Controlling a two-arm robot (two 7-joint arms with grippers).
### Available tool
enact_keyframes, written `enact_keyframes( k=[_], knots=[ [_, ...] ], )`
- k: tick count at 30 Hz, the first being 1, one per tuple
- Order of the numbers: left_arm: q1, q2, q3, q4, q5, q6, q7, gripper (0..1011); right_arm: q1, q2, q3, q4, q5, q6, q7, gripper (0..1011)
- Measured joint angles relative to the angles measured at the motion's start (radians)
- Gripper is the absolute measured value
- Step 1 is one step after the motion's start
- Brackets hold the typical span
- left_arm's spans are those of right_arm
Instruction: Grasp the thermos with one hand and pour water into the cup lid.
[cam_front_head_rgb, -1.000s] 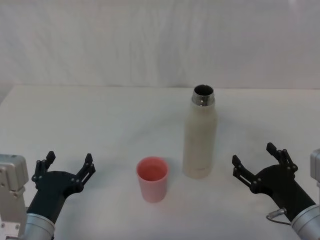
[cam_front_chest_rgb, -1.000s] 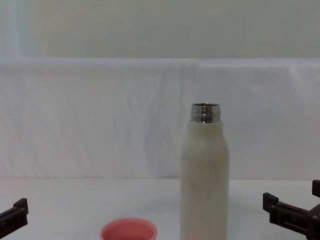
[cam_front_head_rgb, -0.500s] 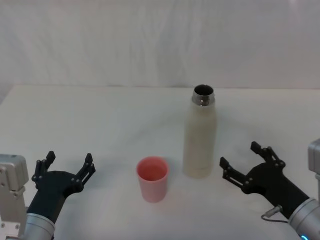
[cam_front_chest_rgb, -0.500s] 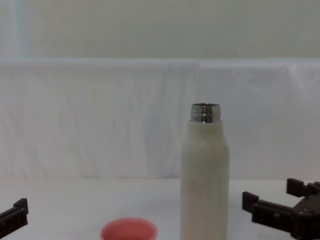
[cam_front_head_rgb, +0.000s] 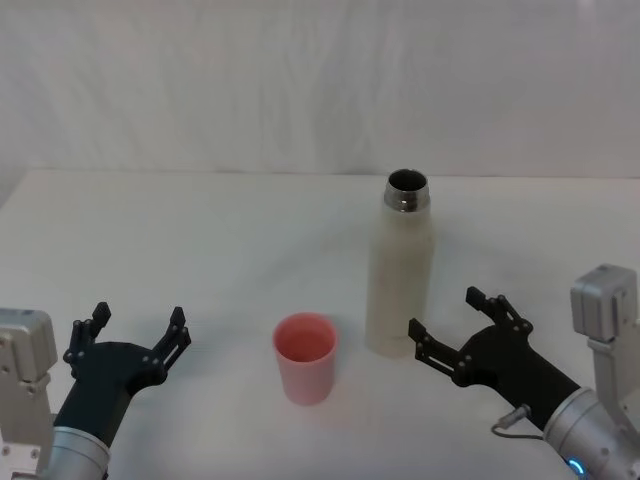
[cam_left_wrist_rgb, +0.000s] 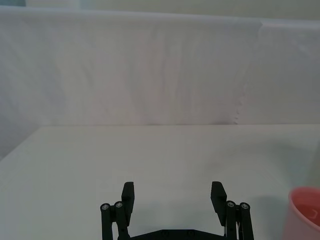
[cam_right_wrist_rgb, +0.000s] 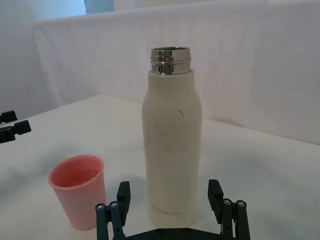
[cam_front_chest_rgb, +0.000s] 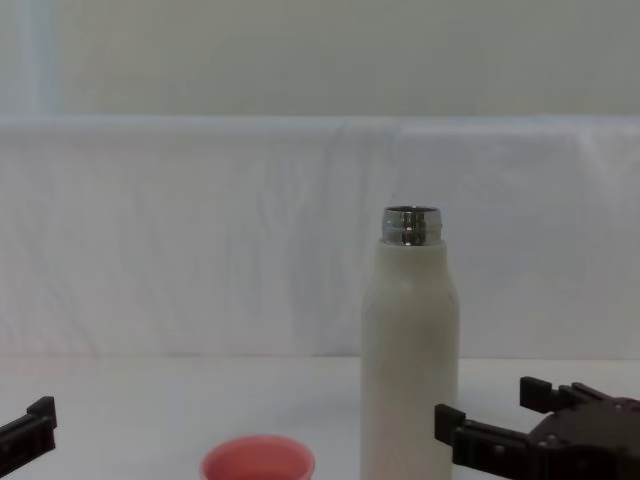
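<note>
While both arms sit low over the table, entries run from the working pincer outward.

R gripper (cam_front_head_rgb: 448, 324): fingers spread wide, nothing held; reaches in from the robot's right, pointing toward the thermos base. In chest view (cam_front_chest_rgb: 492, 424) its near fingertip sits just beside the bottle's lower wall; contact can't be told. Right wrist view (cam_right_wrist_rgb: 170, 197): the two black fingers straddle the bottle's foot, one on each side.
R arm: black forearm angled up from lower right, grey housing (cam_front_head_rgb: 603, 305) behind it, thin cable loop under the wrist.
Thermos (cam_front_head_rgb: 400, 270): upright on the table, between the cup lid and R gripper. Tall cream-white cyl., rounded shoulders, narrow shiny steel neck w/ thread, mouth open and dark inside. A few small dark flecks on the wall and faint lettering near the foot in right wrist view (cam_right_wrist_rgb: 171, 145). Chest view (cam_front_chest_rgb: 410, 340): stands well above the cup.
Cup lid (cam_front_head_rgb: 305, 357): salmon-pink, round, thick rim, upright, open side up; near the thermos on the robot's left, apart from it. Much shorter than the bottle. Also at (cam_right_wrist_rgb: 77, 195), (cam_front_chest_rgb: 258, 462), edge of (cam_left_wrist_rgb: 305, 215).
L gripper (cam_front_head_rgb: 137, 332): parked at the table's near left, fingers wide apart, empty, well apart from the cup lid. Left wrist view (cam_left_wrist_rgb: 172, 197): both fingers over bare table.
Table (cam_front_head_rgb: 200, 240): white surface; white draped cloth behind.
</note>
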Motion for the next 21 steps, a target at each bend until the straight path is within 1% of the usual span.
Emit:
enact_keyframes(
  k=[6, 21],
  knots=[
    [0.0, 0.0, 0.0, 0.0, 0.0, 0.0, 0.0, 1001, 0.026, -0.009, -0.016, 0.032, 0.006, -0.003, -0.006, 1000],
    [0.0, 0.0, 0.0, 0.0, 0.0, 0.0, 0.0, 1001, 0.086, -0.033, -0.038, 0.093, 0.012, -0.009, -0.019, 1000]
  ],
)
